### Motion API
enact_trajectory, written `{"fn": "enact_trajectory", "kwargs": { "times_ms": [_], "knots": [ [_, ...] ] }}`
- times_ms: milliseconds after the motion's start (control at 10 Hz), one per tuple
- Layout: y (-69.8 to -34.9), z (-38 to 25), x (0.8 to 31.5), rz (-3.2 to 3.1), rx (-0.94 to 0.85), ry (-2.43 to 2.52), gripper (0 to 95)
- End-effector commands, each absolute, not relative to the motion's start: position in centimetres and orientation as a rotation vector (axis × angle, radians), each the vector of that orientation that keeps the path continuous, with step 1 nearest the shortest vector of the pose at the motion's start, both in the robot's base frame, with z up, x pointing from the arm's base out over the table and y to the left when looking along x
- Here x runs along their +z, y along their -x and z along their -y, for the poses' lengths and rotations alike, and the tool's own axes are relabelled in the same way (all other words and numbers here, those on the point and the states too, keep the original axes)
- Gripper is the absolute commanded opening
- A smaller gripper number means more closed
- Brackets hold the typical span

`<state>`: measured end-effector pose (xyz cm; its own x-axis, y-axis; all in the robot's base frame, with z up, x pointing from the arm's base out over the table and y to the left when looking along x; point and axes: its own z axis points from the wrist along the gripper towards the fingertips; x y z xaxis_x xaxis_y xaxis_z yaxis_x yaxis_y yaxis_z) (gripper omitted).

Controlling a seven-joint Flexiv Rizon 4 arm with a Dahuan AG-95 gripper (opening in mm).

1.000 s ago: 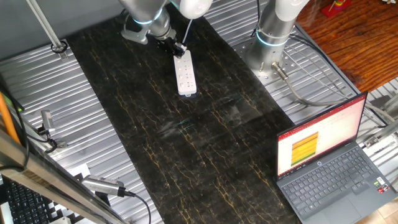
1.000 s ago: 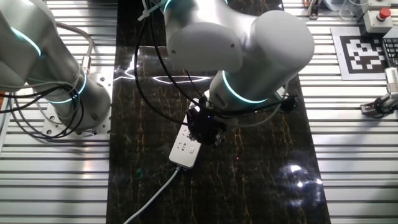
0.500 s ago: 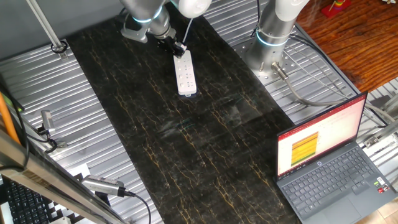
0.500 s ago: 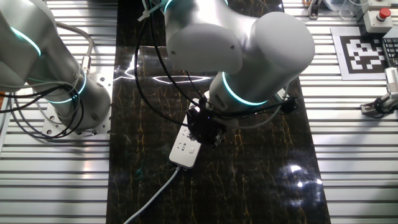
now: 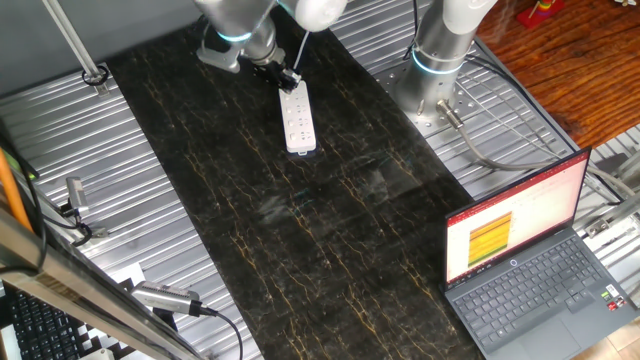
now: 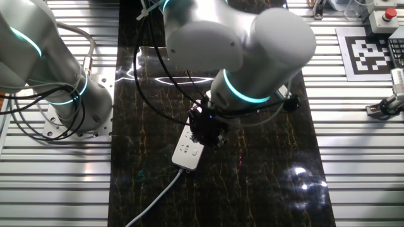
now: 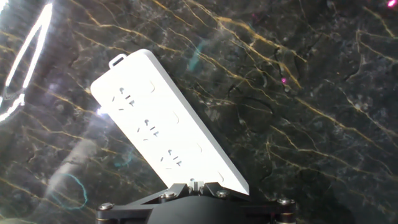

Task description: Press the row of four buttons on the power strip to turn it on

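Observation:
The white power strip [image 5: 299, 120] lies on the black marbled mat [image 5: 300, 230], with its thin cord [image 6: 154, 200] trailing off one end. In the hand view the power strip [image 7: 161, 130] runs diagonally, and faint square buttons [image 7: 175, 117] sit beside its socket holes. My gripper [image 7: 197, 183] is shut, fingertips together, right at the near end of the strip. In the fixed views the gripper [image 5: 283, 76] [image 6: 208, 129] stands over the cord end of the power strip [image 6: 188, 150], and in one of them the arm hides most of the other end.
An open laptop [image 5: 530, 260] stands at the mat's right corner. A second arm's base [image 5: 437, 60] [image 6: 63, 88] is bolted beside the mat. A marker tag [image 6: 372, 53] and a red button box [image 6: 382, 16] sit on the ribbed metal table [image 5: 60, 140].
The arm's upper body has shifted slightly sideways. The gripper stays at the same end of the strip, which has not moved.

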<state>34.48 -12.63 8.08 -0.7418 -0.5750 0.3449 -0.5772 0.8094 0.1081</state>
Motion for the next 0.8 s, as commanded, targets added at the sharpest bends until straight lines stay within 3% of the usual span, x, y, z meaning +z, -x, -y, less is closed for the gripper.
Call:
{"fn": "enact_trajectory", "kwargs": {
  "times_ms": [100,800],
  "knots": [
    [-34.60,12.69,8.11,2.616,0.008,-0.833,0.0],
    [-34.61,13.20,7.57,2.618,0.000,-0.832,0.0]
  ]
}}
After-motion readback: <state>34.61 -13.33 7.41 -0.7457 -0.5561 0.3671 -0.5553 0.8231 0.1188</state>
